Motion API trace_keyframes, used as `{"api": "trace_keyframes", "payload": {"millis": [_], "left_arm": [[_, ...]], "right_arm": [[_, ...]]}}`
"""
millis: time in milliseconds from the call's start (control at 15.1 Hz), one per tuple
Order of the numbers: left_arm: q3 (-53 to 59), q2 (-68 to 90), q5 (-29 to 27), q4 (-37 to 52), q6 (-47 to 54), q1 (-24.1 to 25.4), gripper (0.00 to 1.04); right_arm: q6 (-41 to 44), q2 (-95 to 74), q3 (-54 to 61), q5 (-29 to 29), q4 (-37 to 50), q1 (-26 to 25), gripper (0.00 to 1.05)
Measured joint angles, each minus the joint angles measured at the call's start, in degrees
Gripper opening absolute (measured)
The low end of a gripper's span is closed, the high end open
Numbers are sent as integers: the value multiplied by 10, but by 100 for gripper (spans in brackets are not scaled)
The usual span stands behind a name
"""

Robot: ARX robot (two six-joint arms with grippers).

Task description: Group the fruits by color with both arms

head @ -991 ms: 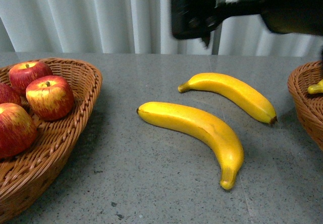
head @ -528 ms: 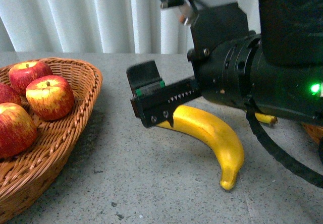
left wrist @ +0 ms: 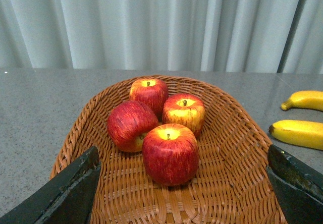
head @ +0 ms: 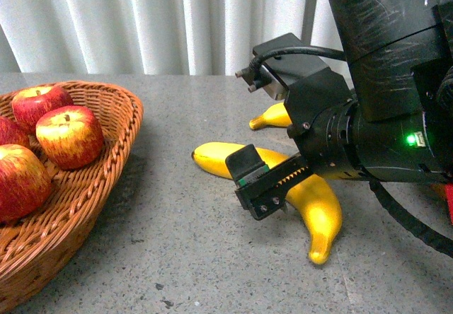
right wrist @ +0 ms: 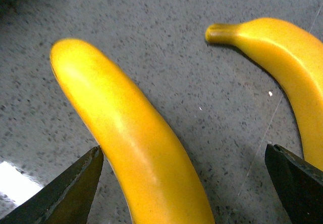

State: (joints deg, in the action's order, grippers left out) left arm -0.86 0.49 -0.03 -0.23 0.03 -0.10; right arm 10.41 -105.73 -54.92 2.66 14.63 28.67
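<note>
Several red apples (left wrist: 170, 153) lie in a brown wicker basket (left wrist: 237, 108) under my open left gripper (left wrist: 182, 183), which holds nothing. The same apples (head: 69, 136) sit at the left in the front view. Two yellow bananas lie on the grey table. My right gripper (head: 263, 187) hangs open just over the near banana (head: 322, 211). In the right wrist view that near banana (right wrist: 136, 148) runs between the spread jaws of the right gripper (right wrist: 182, 183), close to one finger (right wrist: 75, 183), with no contact visible. The far banana (right wrist: 282, 57) lies beside it, and the arm hides most of the far banana (head: 272, 118).
The apple basket (head: 120, 137) fills the front view's left side. The black right arm (head: 382, 80) blocks the right half of that view. Bare grey table (head: 184, 243) lies between the basket and the bananas. White curtains hang behind.
My right arm has come down from the top of the front view to the near banana. It now covers most of the far banana and the right-hand basket.
</note>
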Motion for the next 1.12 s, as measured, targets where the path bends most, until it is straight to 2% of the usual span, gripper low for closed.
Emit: {"api": "trace_keyframes", "payload": {"millis": [198,330,594,660,858,991,1123], "left_arm": [[0,0,0,0,0,0,98],[0,0,0,0,0,0,98],[0,0,0,0,0,0,98],[0,0,0,0,0,0,98],[0,0,0,0,0,0,98],[0,0,0,0,0,0,98],[0,0,0,0,0,0,98]], "right_arm": [[12,-10,-4,-17,-54,-6,98],[4,-11,-15,-44,-66,-10,62],[-6,-10,-18,-55,-64,-13,49],[-18,-8,-19,-64,-56,-18,40],[-75,43,-20,-116,-14,-69,38],[-124,105,-17,-161,28,-123,38],[-139,169,4,-194,38,-185,38]]}}
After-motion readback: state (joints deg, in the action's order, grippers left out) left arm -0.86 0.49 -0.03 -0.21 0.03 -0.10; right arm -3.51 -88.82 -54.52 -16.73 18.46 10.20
